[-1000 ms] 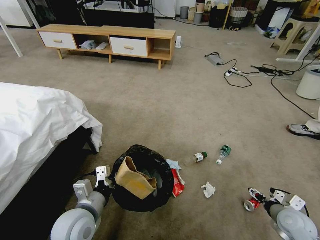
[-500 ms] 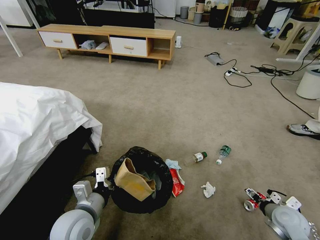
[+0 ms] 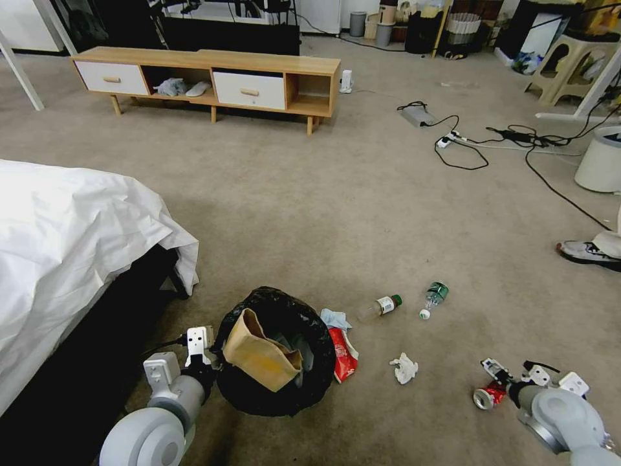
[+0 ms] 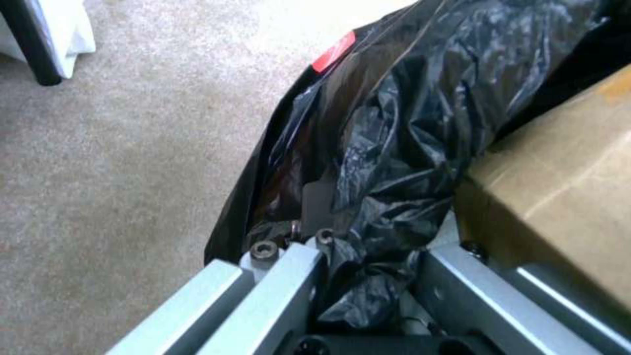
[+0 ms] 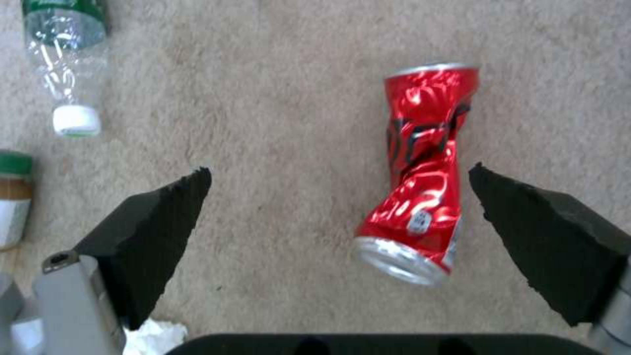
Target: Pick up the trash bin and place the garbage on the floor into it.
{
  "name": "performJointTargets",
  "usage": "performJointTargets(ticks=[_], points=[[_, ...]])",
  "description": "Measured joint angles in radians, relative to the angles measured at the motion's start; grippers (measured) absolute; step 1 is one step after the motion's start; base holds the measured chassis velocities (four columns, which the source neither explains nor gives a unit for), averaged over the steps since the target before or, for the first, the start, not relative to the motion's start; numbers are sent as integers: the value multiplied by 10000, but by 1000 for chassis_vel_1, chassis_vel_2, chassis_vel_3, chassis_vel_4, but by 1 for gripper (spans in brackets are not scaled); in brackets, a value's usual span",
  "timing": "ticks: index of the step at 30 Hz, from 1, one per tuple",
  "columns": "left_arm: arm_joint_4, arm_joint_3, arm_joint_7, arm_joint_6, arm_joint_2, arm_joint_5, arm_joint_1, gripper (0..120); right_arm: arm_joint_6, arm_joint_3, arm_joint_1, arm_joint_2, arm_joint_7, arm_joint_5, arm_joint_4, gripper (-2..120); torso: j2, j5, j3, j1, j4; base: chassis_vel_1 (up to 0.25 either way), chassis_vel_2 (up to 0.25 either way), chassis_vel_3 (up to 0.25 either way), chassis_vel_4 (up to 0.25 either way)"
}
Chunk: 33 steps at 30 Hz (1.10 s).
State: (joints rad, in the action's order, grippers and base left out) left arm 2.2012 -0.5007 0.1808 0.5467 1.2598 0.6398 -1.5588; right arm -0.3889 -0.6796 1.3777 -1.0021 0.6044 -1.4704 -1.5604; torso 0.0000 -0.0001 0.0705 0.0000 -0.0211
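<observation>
The trash bin (image 3: 259, 301), lined with a crinkled black bag, stands on the carpet floor (image 3: 362, 213) in front of me. A brown paper bag (image 3: 262, 356) leans inside it. My left gripper (image 3: 206, 353) is at the bin's left rim, and the left wrist view has that left gripper (image 4: 368, 266) shut on the black bag (image 4: 407, 123). My right gripper (image 5: 338, 170) hangs open over the crushed red can (image 5: 421, 167), which lies between its pads, nearer one. In the head view the can (image 3: 486, 396) lies beside the right gripper (image 3: 513, 373).
A red wrapper (image 3: 343, 355) and bluish tissue (image 3: 335, 318) lie against the bin's right side. Further right are a white tissue (image 3: 404, 367) and two bottles, one green-capped. A white-sheeted bed (image 3: 71, 246) is on the left, cables (image 3: 466, 145) and a white bucket (image 3: 601, 158) far right.
The right arm's wrist has shifted a little over the can, staying open. The can, the bin and the left gripper have hardly moved.
</observation>
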Motion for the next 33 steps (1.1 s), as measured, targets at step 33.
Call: performJointTargets(ticks=[33], points=[[-238, 23, 116, 34, -144, 116, 84, 0, -80, -299, -586, -1094, -66, 121, 1352, 100, 0, 1, -1, 0, -1, 0, 0, 0, 0]])
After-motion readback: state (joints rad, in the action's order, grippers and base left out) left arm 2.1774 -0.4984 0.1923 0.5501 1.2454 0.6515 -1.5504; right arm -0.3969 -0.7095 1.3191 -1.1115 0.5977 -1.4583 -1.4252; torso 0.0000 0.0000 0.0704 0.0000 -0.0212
